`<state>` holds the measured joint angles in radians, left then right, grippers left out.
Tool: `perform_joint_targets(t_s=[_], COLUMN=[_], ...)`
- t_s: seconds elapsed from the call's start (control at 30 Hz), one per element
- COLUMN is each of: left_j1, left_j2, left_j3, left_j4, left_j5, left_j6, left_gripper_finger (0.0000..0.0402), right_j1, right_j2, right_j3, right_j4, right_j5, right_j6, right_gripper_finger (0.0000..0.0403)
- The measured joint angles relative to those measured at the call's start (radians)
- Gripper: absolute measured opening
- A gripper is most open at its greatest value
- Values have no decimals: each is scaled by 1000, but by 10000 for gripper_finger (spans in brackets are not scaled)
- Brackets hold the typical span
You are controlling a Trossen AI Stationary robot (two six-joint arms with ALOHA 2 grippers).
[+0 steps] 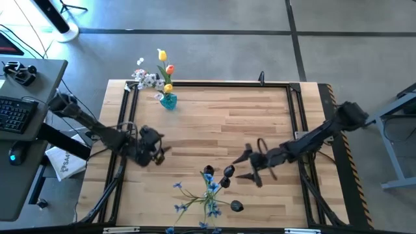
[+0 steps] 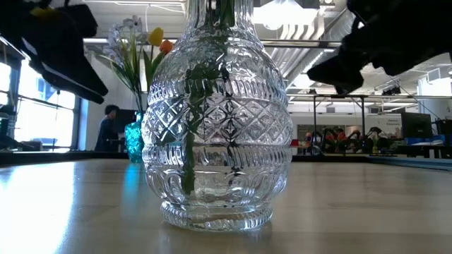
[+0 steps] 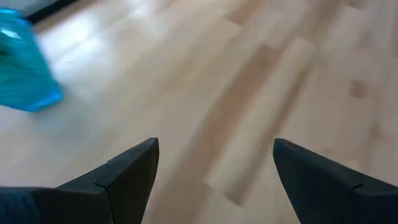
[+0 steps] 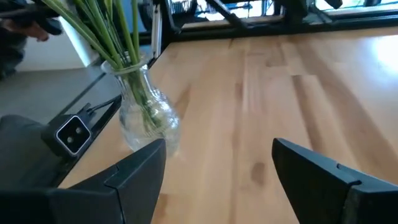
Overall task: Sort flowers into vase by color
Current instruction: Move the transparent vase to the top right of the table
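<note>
Currently, both grippers are hovering empty over the wooden table [image 1: 260,117], with fingers spread and nothing between them.

The left gripper [image 1: 158,155] is sitting toward 9 o'clock on the table in the high view. The right gripper [image 1: 250,166] is sitting toward 4 o'clock, its fingers pointing toward the front-edge vase.

Containers:
- The clear cut-glass vase [image 2: 215,120] is standing at 6 o'clock, at the front edge. It is holding green stems; blue sprays [image 1: 195,197] and dark buds [image 1: 226,175] are fanning out above it.
- The teal vase [image 1: 168,101] is standing at 11 o'clock, near the far edge. It is holding yellow and orange tulips [image 1: 165,66] and white blossoms [image 1: 146,78].

No loose flower is showing on the table surface; all visible flowers are standing in one vase or the other.

Governing relation: the dark buds are lying just beside the right gripper, on its 9 o'clock side, making the right arm the nearer one. The stems in the clear vase are running roughly upright, leaning slightly. The left gripper is the closer one to the teal vase, which is lying at about 1 o'clock from it.
</note>
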<state>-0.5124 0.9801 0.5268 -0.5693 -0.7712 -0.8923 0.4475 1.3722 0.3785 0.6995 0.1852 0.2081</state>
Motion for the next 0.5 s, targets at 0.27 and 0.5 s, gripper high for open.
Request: perform_joint_targets(t_s=[0.27,0.5], left_j1=[-183,-248], left_j2=[217,448], left_j3=[90,96], left_j4=[34,382], left_j5=[-59,-159], left_j6=[-178,-220], left_gripper_finger=[305,305], right_j1=[12,46], right_j2=[212,376], right_j3=[206,332], right_j4=[-45,51], right_j5=[-137,-136], right_j6=[-4,-106], right_gripper_finger=[291,291])
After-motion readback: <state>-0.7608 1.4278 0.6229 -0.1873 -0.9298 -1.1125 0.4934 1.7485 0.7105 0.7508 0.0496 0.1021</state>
